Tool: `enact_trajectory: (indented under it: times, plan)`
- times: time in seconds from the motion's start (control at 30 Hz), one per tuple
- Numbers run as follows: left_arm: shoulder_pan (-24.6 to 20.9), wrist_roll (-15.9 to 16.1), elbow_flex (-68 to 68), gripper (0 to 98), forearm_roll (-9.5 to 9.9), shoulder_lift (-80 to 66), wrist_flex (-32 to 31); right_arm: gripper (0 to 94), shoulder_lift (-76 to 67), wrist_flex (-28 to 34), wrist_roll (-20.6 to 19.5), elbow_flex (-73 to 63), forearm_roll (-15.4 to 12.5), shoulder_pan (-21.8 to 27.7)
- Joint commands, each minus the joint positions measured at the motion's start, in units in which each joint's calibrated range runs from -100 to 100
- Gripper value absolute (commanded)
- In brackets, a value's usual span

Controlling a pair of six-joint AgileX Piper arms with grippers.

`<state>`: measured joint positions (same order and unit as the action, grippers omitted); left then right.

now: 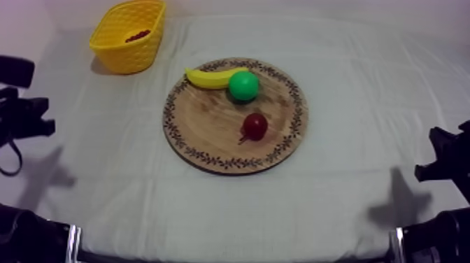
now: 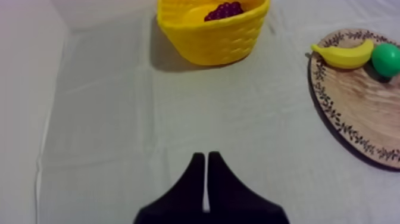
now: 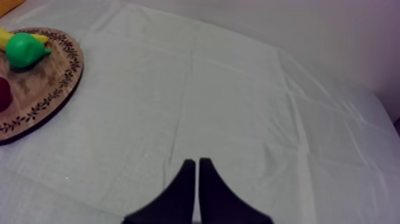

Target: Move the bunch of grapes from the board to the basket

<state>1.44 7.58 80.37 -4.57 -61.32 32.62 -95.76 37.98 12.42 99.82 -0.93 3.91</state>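
Note:
A dark purple bunch of grapes [image 2: 224, 10] lies inside the yellow basket [image 2: 212, 37], which stands at the table's far left [image 1: 129, 36]; the grapes [image 1: 137, 35] peek over its rim. The round wooden board [image 1: 210, 129] sits mid-table. My left gripper [image 2: 206, 159] is shut on nothing, its fingers together as a narrow wedge over bare cloth, well short of the basket. My right gripper [image 3: 193, 164] is likewise shut and empty over the cloth to the right of the board [image 3: 36, 101]. Both arms are at the table's sides.
On the board lie a banana [image 1: 208, 77], a green pear [image 1: 243, 85] touching it, and a small red fruit [image 1: 254, 126]. Open cloth surrounds the board on all sides and lies between it and the basket.

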Motion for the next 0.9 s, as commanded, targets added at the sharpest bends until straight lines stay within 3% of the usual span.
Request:
enact_trajectory:
  times: [0.0, 0.53, 0.77, 0.87]
  plan:
    - [0.17, -2.08, 5.11, 0.0, 0.22, -10.27, -0.69, 0.3, 0.00, 0.00, 0.01, -0.04, -0.02, 0.00]
    - [-0.11, -5.21, 16.58, 0.0, 0.27, -30.71, 2.05, 0.3, 0.00, 0.00, -0.01, -0.04, -0.02, 0.00]
    - [0.32, -6.85, 17.12, 0.0, 1.77, -35.93, 5.38, 0.3, 0.00, 0.00, 0.01, -0.04, -0.02, 0.00]
    - [0.86, -9.68, 17.31, 0.0, 2.71, -37.67, 5.33, 0.3, 0.00, 0.00, -0.01, -0.04, -0.02, 0.00]
